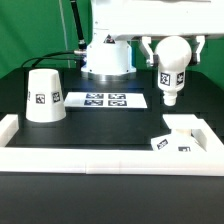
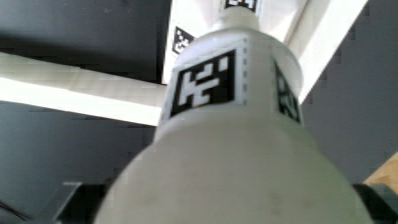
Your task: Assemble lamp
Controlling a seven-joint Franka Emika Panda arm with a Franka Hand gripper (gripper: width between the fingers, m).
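My gripper (image 1: 172, 50) is shut on the round bulb (image 1: 170, 66) and holds it in the air at the exterior view's right, stem pointing down. The stem tip hangs a little above the table, behind the blocky white base (image 1: 180, 134). The base lies by the right wall with its tags facing front. The cone shade (image 1: 44, 97) stands on the table at the left, far from the gripper. In the wrist view the tagged bulb (image 2: 222, 120) fills most of the picture, and the dark fingers (image 2: 71, 200) show at its sides.
The marker board (image 1: 105, 100) lies flat in the middle of the table, in front of the robot pedestal (image 1: 106, 58). A low white wall (image 1: 100, 158) runs along the front and both sides of the table and also shows in the wrist view (image 2: 71, 92).
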